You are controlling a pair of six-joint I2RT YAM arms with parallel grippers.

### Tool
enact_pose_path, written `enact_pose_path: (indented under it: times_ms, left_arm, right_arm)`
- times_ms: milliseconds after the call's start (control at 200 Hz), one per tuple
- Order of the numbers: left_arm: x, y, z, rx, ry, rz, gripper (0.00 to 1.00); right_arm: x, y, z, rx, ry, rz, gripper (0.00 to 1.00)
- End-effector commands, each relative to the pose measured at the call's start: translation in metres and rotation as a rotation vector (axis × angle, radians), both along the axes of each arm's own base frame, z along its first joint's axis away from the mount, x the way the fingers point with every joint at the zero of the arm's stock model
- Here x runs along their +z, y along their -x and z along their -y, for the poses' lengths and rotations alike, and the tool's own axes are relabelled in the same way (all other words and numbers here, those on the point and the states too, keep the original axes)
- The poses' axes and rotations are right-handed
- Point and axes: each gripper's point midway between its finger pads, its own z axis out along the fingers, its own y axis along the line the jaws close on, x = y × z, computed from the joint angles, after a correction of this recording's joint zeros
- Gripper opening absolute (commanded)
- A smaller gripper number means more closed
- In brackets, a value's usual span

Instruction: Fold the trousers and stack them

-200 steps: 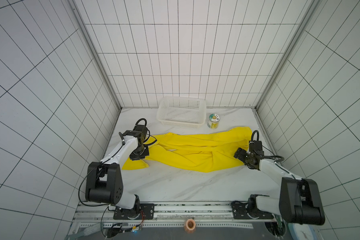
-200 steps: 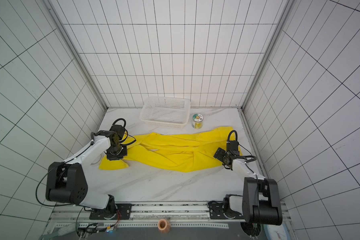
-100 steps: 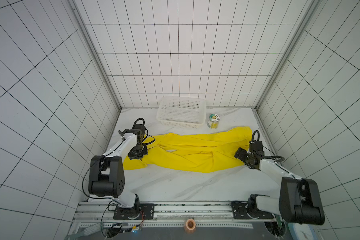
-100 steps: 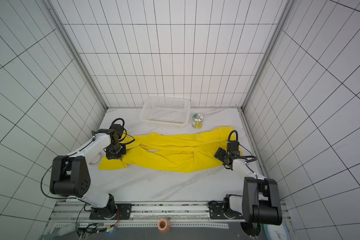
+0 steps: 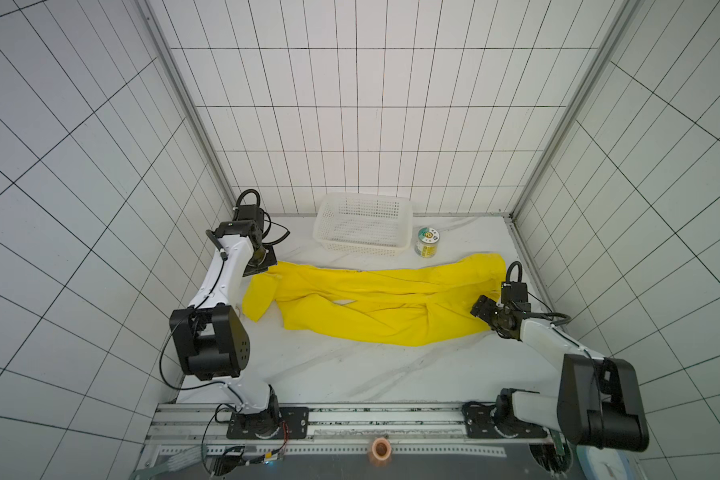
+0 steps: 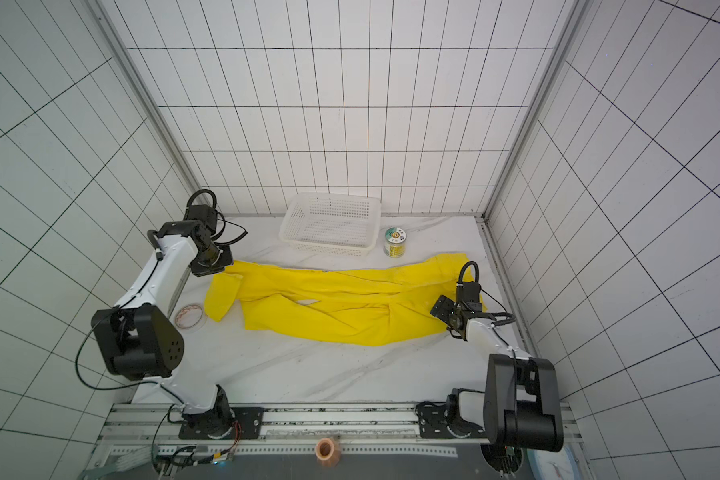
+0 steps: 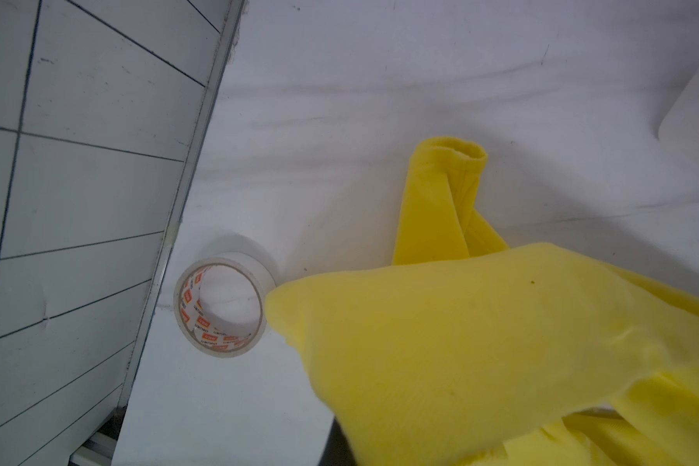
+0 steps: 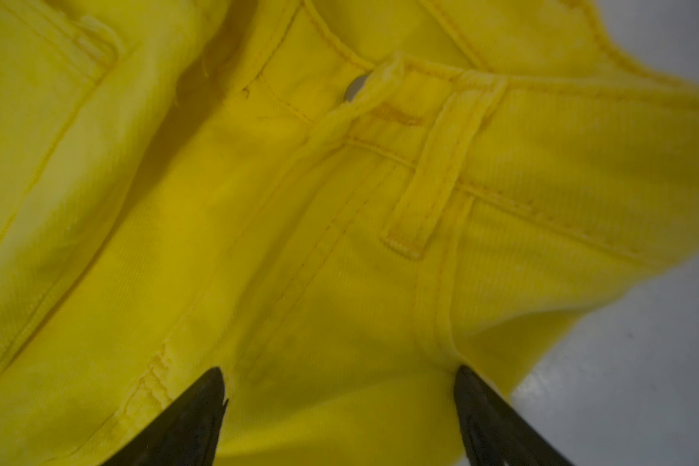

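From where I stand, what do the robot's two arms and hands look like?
The left arm and right arm are alike: slim white shells, bulky black joint housings, black cables looping near the wrists. The left housing shows a pattern of small holes. The left hand and right hand are black; the right's fingers taper to points.

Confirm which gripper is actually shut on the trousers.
The left gripper, shut on a raised leg end of the trousers. The right gripper stands open over the waistband, fingertips wide apart.
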Motion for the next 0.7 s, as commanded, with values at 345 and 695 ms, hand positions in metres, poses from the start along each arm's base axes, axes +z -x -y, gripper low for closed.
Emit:
enact_pose_path:
  times_ms: [345,695]
  left_arm:
    - [-0.057,-0.095,-0.039,-0.009,-0.143,-0.105,0.0]
    - [-0.083,-0.12,-0.059,-0.021,-0.229,-0.131,0.19]
  right_arm:
    - [-0.03,0.043,0.01,-0.078,-0.004,-0.14,0.88]
    - [-0.023,0.043,0.014,-0.081,0.017,-0.132,0.88]
